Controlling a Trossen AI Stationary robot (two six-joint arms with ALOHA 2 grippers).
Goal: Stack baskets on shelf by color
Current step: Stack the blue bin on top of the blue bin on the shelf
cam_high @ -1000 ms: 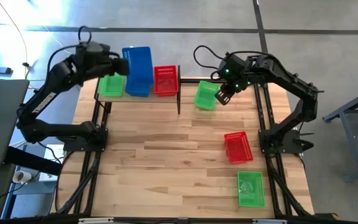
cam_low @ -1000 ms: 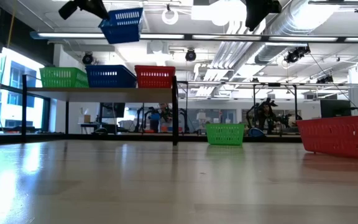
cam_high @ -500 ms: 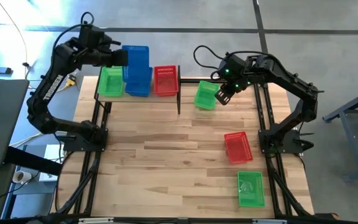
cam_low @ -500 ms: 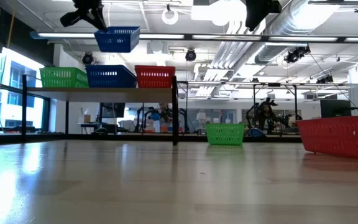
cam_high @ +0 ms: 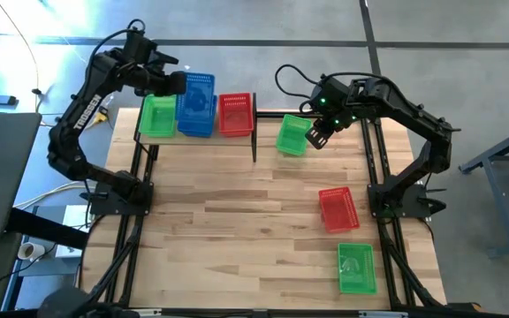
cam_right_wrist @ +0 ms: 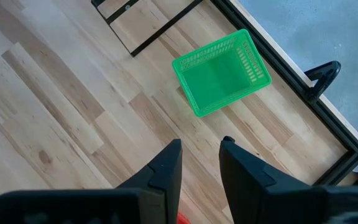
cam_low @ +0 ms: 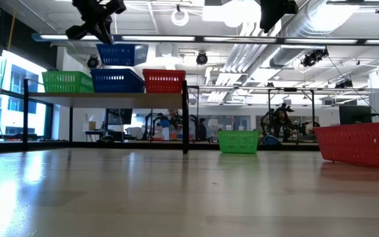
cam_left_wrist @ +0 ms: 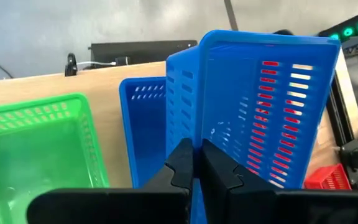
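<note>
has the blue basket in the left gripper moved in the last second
Yes. The held blue basket, pinched by the left gripper, has dropped and levelled toward the blue basket on the shelf.

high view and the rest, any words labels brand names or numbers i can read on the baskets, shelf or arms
Only one word can be read in any view.
The left arm carries pale lettering along its upper link in the high view: it reads "TROSSEN".
The held blue basket in the left hand, the green basket below the right hand, and the shelf: no labels or marks show.
</note>
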